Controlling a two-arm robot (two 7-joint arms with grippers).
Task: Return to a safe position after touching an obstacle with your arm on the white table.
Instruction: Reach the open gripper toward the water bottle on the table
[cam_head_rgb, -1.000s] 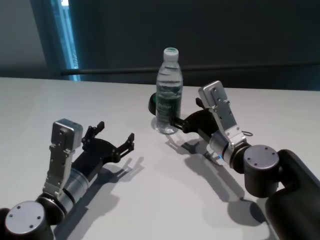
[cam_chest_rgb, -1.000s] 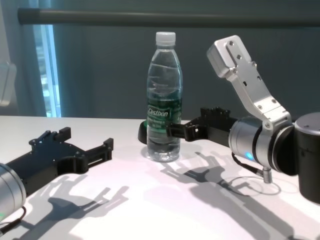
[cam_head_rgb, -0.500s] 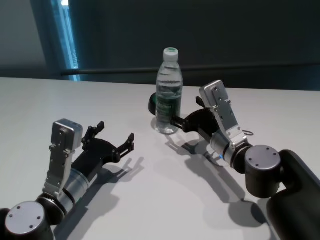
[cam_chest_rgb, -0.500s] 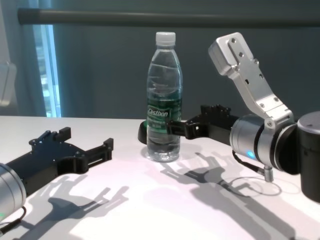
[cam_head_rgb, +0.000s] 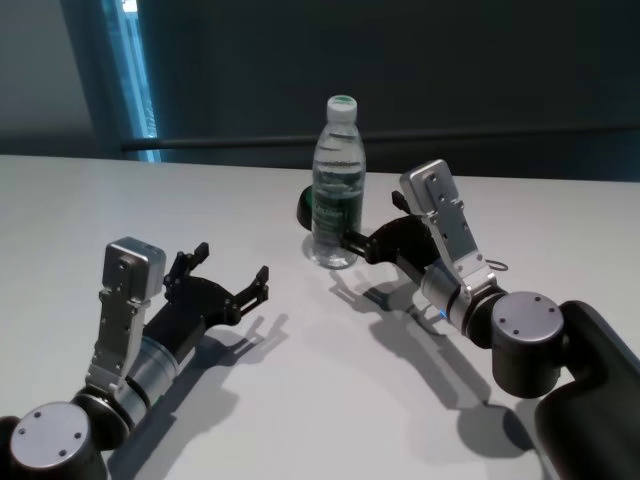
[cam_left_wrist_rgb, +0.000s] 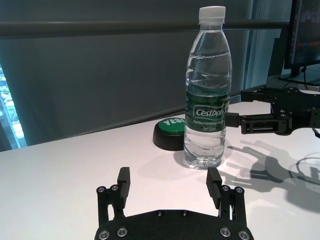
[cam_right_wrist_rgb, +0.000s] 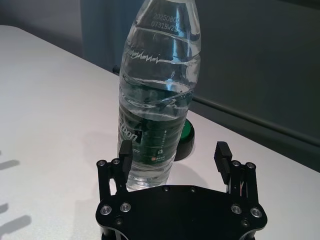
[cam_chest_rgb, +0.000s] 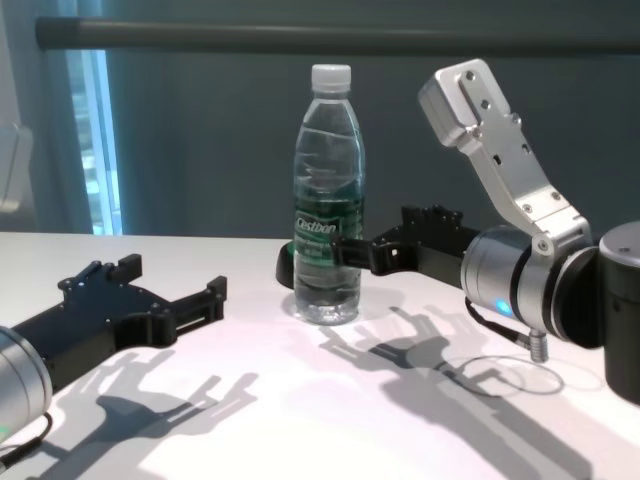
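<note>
White counter (cam_head_rgb: 300, 400) fills your view, with a dark wall behind it. Your right tool (cam_right_wrist_rgb: 172, 151) sits low over the counter with its fingers spread apart — the one nearer the bottle (cam_head_rgb: 338, 185) is right against the label band, contact or a hair off, you cannot tell which. The bottle itself stands upright near the middle of the counter, cap (cam_chest_rgb: 331, 75) on, outside the gap between the fingers and just beyond their tips. Directly behind the bottle lies a low black-and-green round button (cam_left_wrist_rgb: 170, 134). Further out on your left, the left tool (cam_head_rgb: 232, 283) rests low over the counter, fingers also spread wide and holding nothing — well apart from the bottle.
</note>
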